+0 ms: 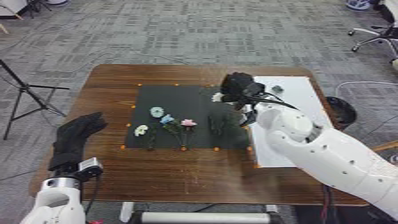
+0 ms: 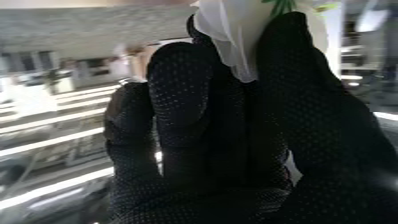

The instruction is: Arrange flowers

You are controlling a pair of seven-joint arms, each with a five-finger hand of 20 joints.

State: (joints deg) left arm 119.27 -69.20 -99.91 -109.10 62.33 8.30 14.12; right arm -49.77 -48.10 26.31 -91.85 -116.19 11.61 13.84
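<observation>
In the head view my right hand is above the upper right of the black mat, with a white flower at its fingers. The right wrist view has the white flower pinched between the thumb and fingers of my right hand. On the mat lie a pale blue-green flower, a blue flower, a pink flower and a cream flower, with green stems. My left hand is over the table's left side, fingers relaxed.
A white board lies along the right side of the brown table, with a small grey-green object near its top. Dark greenery lies on the mat's right part. A black tripod stands left of the table.
</observation>
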